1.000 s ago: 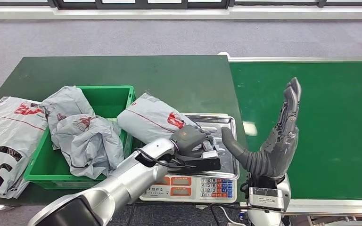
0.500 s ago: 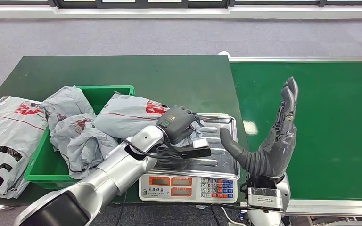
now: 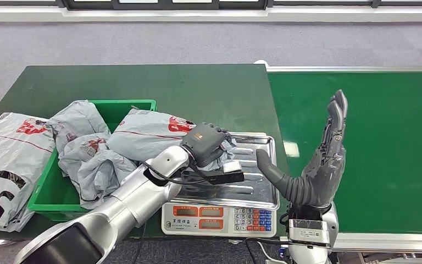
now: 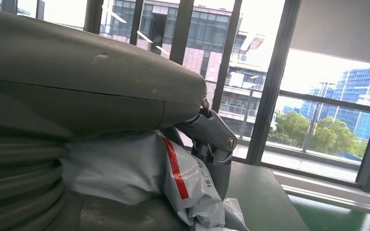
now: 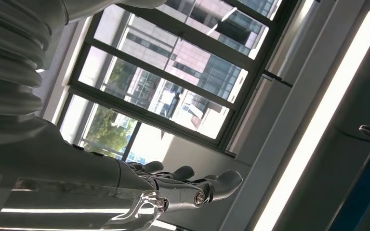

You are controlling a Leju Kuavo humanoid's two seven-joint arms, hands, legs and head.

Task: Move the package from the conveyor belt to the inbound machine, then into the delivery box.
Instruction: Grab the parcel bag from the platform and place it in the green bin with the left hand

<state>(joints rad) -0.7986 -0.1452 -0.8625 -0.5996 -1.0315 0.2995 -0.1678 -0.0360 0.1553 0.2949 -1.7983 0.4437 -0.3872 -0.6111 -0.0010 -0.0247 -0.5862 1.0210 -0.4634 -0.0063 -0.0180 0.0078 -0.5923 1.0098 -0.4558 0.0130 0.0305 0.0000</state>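
1. Showing pale grey with a red stripe and red print: the package point(image 3: 151, 137), under the dark grey fingers point(image 3: 211, 142) of the left hand point(image 3: 204, 144).
2. Gleaming bare silver beside those fingers: the scale tray point(image 3: 255, 190).
3. Glowing orange displays, with blue, red and white keys: the scale front point(image 3: 214, 217).
4. Showing bright green just beyond the package: the box point(image 3: 49, 190).
5. Showing vivid green behind the dark grey right hand point(image 3: 321, 159): the conveyor belt point(image 3: 384, 143).
6. Showing darker green: the table point(image 3: 159, 85).
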